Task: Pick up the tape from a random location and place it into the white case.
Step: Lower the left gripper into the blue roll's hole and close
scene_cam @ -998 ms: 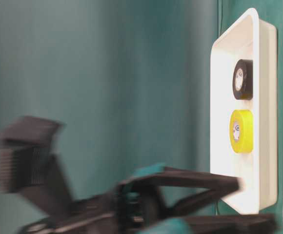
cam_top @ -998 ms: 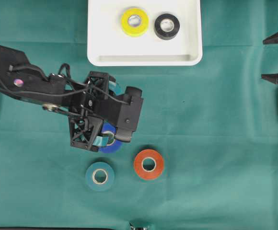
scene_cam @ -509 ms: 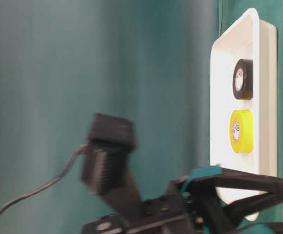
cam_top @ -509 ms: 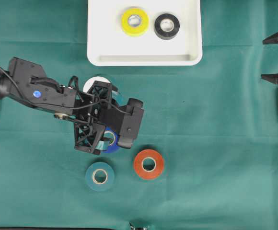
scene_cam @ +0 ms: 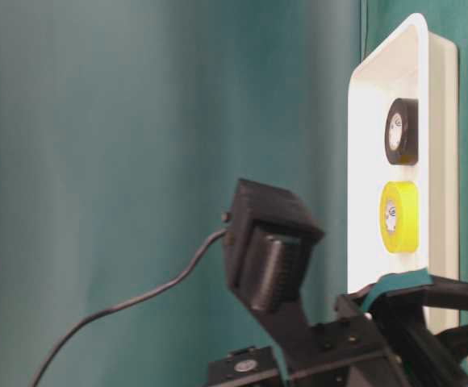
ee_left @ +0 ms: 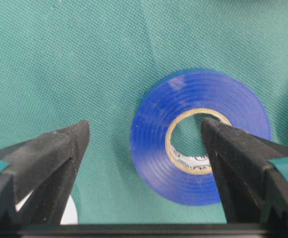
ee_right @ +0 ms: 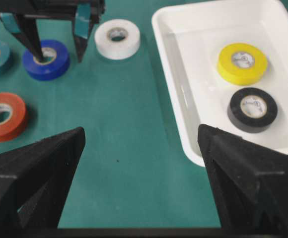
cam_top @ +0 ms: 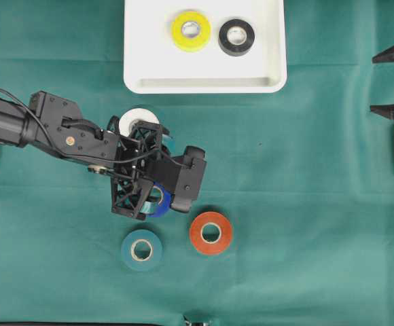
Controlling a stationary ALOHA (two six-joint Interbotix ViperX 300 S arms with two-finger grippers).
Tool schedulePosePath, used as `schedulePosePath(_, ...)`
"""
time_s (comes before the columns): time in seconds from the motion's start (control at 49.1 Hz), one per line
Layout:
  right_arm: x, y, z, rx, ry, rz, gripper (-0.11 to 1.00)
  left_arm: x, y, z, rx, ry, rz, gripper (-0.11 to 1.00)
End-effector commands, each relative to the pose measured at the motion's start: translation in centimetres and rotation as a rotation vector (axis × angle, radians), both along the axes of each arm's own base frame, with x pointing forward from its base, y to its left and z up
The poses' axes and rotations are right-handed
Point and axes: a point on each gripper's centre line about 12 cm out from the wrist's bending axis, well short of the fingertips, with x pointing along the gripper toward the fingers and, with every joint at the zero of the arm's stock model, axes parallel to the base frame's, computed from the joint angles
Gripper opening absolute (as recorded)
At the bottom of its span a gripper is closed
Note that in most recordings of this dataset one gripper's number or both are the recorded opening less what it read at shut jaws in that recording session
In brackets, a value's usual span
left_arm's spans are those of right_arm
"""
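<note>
On the bench, by the blue tape: your next pick waits here.
Blue tape (ee_left: pixel 199 136): it lies flat on the green cloth, well away from the white case (cam_top: pixel 204 83).
Left gripper (ee_left: pixel 144 144): your jaws are spread wide. One finger points into the hole of the roll, the other stands outside it on the cloth.
What changed: a second ago your left arm was higher. Now it has dropped low over the roll. I think you can squeeze next.
White case: a yellow tape (cam_top: pixel 190 30) and a black tape (cam_top: pixel 236 37) already sit inside.
Other rolls: white tape (ee_right: pixel 117 38), teal tape (cam_top: pixel 141 250) and orange tape (cam_top: pixel 210 233) wait on the cloth.
Right gripper (ee_right: pixel 141 163): jaws spread wide, holding nothing.
</note>
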Motion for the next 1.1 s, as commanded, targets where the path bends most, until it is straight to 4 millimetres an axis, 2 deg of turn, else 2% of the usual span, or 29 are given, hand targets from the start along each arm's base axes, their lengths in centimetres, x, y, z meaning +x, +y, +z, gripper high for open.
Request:
schedulePosePath(0.0, 0.2, 0.0, 0.4, -0.003, -0.006, 0.001, 0.90, 0.3, -0.2, 0.3, -0.001, -0.025, -0.006, 0.99)
schedulePosePath(0.183, 0.2, 0.0, 0.4, -0.003, -0.006, 0.001, 0.90, 0.3, -0.1, -1.0, 0.004, 0.004, -0.006, 0.99)
schedulePosePath(0.529, 0.3, 0.0, 0.3, -0.003, -0.001, 0.001, 0.90, 0.4, -0.2, -0.8, 0.002, -0.002, -0.005, 0.96)
schedulePosePath(0.57, 0.3, 0.0, 0.3, -0.003, -0.001, 0.001, 0.90, 0.4, -0.2, -0.8, 0.002, -0.003, -0.005, 0.91)
schedulePosePath(0.774, 0.3, 0.0, 0.3, -0.002, -0.001, 0.000, 0.90, 0.4, -0.2, -0.5, 0.002, -0.005, -0.005, 0.37)
schedulePosePath(0.835, 0.3, 0.0, 0.3, -0.005, -0.001, 0.001, 0.90, 0.4, -0.2, -0.5, 0.002, -0.003, -0.005, 0.25)
schedulePosePath(1.079, 0.3, 0.0, 0.3, -0.002, 0.000, 0.000, 0.90, 0.3, -0.1, -0.4, 0.003, 0.006, -0.005, 0.25)
